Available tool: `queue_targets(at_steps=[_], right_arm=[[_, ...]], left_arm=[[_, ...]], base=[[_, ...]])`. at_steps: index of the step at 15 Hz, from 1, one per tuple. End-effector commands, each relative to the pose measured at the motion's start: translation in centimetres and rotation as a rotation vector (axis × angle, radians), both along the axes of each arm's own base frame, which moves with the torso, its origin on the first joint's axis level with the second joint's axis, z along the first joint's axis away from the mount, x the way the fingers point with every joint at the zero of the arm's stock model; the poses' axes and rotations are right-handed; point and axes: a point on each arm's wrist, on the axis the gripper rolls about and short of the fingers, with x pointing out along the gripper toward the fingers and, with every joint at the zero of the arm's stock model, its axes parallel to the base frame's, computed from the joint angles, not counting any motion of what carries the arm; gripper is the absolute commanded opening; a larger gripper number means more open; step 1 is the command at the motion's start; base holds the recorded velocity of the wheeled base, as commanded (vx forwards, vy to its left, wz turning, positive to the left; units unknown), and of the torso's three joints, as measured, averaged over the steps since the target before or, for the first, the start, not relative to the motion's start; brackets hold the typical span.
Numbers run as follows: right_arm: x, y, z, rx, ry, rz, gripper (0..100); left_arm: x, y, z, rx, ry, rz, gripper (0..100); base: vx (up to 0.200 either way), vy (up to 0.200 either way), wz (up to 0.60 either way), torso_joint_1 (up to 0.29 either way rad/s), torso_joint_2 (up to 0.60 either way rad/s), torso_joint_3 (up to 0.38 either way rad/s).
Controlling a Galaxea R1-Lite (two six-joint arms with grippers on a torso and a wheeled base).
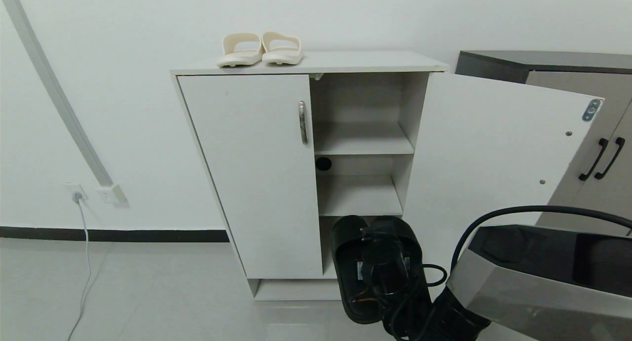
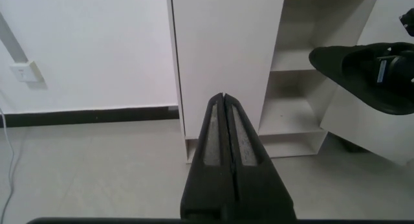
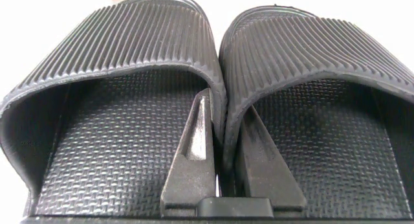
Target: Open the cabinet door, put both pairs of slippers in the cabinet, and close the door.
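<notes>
I make out a small pale mark on the footbeds of the black slippers point(image 1: 377, 269), too small for me to read. The pair hangs side by side, soles down, just in front of the open right half of the white cabinet point(image 1: 370, 60), toes toward its lowest compartment; whether the toes cross the front edge I cannot tell.

The cream slippers point(image 1: 260, 49) sit together on the cabinet's top, toward its left end. The left door point(image 1: 247, 173) is shut and its metal handle point(image 1: 302, 122) stands upright at the inner edge. The right door point(image 1: 493, 148) is swung wide to the right and partly hides a grey cupboard point(image 1: 568, 67) with two black handles point(image 1: 605, 158). Two shelves point(image 1: 363, 138) show in the open half, with a round dark hole point(image 1: 323, 163) in the back panel between them. To the left a wall socket point(image 1: 74, 192) holds a plug whose cable point(image 1: 86, 262) drops to the floor point(image 1: 148, 291); a grey conduit point(image 1: 54, 94) slants down the wall toward it.

My right fingers point(image 3: 197, 153) are clamped on the black slippers, pinching the two neighbouring strap walls together between them. The right arm comes in low from the right, with black cables looped beside the wrist. My left fingers point(image 2: 217, 140) are pressed together with nothing between them, held above the floor and pointing at the foot of the shut left door; the black pair shows off to their side.
</notes>
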Motion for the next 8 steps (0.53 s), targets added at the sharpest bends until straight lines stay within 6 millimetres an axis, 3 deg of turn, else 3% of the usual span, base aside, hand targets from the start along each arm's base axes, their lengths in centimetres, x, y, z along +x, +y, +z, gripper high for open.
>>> queue_targets(at_steps=[1,8], right_arm=[[-0.03,0.0,0.02,0.0,0.0,0.001,0],[0.3,-0.28,0.05,0.002,-0.001,-0.011,0]], left_arm=[[0.01,0.0,0.01,0.0,0.002,0.0,0],[0.02,0.0,-0.04,0.0,0.003,0.0,0]], base=[[0.0,0.0,0.0,0.002,0.01,-0.178],[0.0,0.0,0.0,0.003,0.0,-0.196]])
